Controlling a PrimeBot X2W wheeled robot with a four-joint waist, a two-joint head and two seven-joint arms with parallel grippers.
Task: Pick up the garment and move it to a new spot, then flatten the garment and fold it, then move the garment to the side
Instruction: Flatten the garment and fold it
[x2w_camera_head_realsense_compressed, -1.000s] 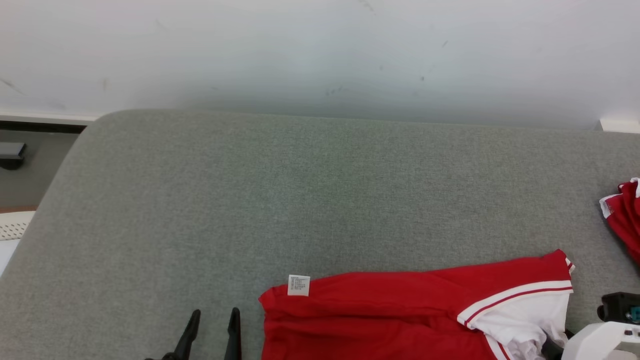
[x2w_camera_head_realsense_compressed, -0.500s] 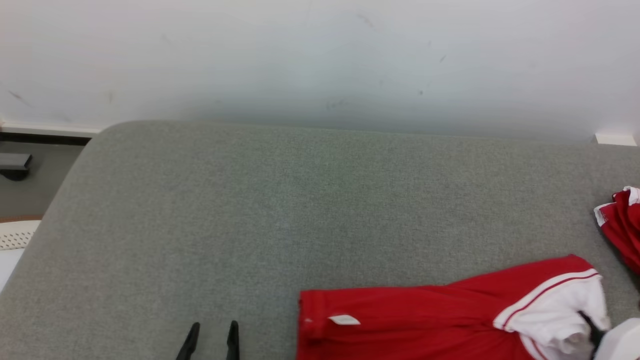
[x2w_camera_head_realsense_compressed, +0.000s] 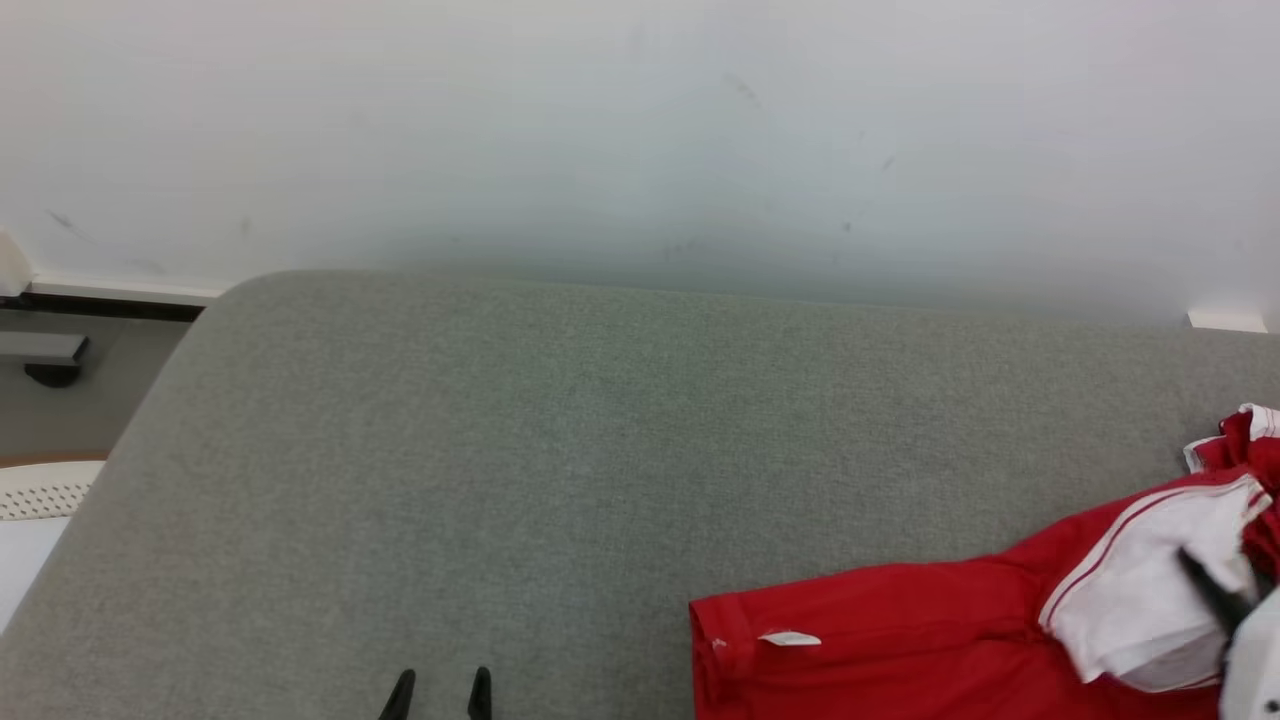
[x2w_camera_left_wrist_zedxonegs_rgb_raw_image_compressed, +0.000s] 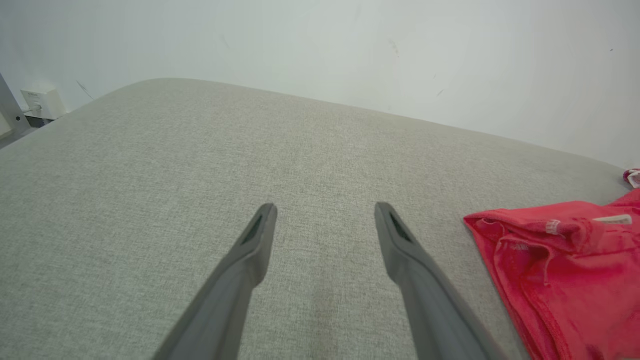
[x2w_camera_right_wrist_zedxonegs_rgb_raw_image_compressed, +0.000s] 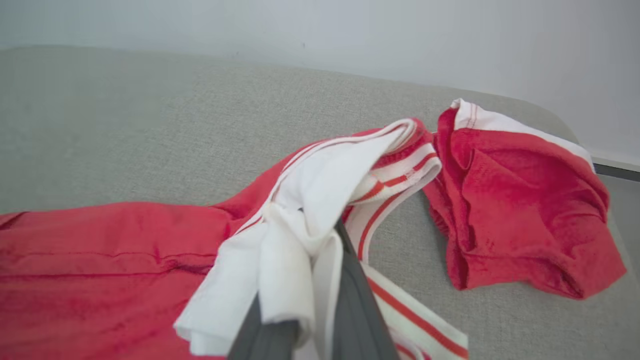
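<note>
So the big grey cushion (x2w_camera_head_realsense_compressed: 600, 450) has loads of bare room from 9 through 12 o'clock in the head view, but the red garment (x2w_camera_head_realsense_compressed: 900, 640) sits crammed down at 4 to 5 o'clock, running off the bottom edge of that view. My guess is that's the first worry: if the pull goes toward 6 instead of up and across, the bulk could slide off the near side. Next, there's a second red-and-white lump (x2w_camera_right_wrist_zedxonegs_rgb_raw_image_compressed: 515, 200) at 3 o'clock, touching or nearly touching the white trim. I can't tell if it's part of the same piece or a separate one, but either way a drag could snag it and haul it along. The right gripper (x2w_camera_right_wrist_zedxonegs_rgb_raw_image_compressed: 325, 260) is clamped on a bunch of the white trim only, so it looks like a thin, edge-only bite. The red body lies flat on the cushion, so its drag could tug that fold right out, or the whole thing could just rope up into a twist. The left gripper (x2w_camera_left_wrist_zedxonegs_rgb_raw_image_compressed: 325, 210) hangs at 7 o'clock, spread wide and empty over bare fabric, well apart from the hem, so nothing supports that end. The little white label (x2w_camera_head_realsense_compressed: 790, 637) is flipped out near the hem, and could catch a finger later.
</note>
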